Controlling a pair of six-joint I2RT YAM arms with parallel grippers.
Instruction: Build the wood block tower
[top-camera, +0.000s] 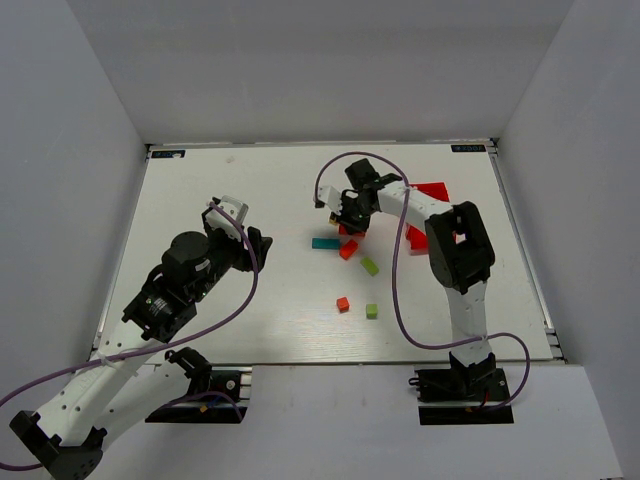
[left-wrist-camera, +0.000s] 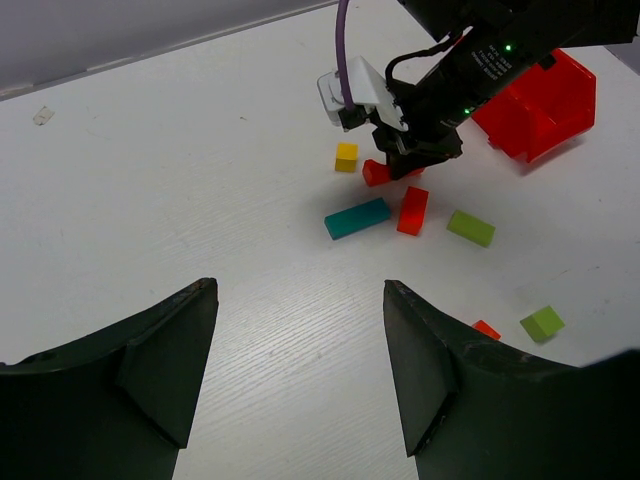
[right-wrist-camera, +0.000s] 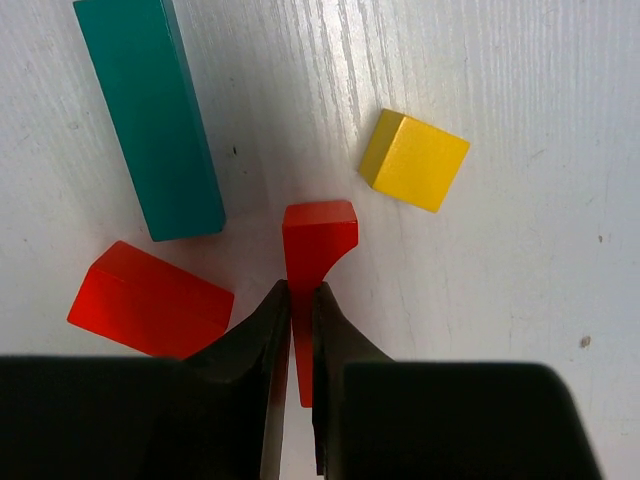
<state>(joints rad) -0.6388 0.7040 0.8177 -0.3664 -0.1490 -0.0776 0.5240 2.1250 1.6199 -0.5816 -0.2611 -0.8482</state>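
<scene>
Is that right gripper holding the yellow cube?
No, the right gripper is shut on a red block, while the yellow cube lies apart on the table.

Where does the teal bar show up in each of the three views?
Top external: teal bar near picture centre, left of the orange-red block.
Left wrist: teal bar just above centre, block to its right.
Right wrist: teal bar top left, block below it.
Shared landmark: that orange-red block off the bar's end.
</scene>
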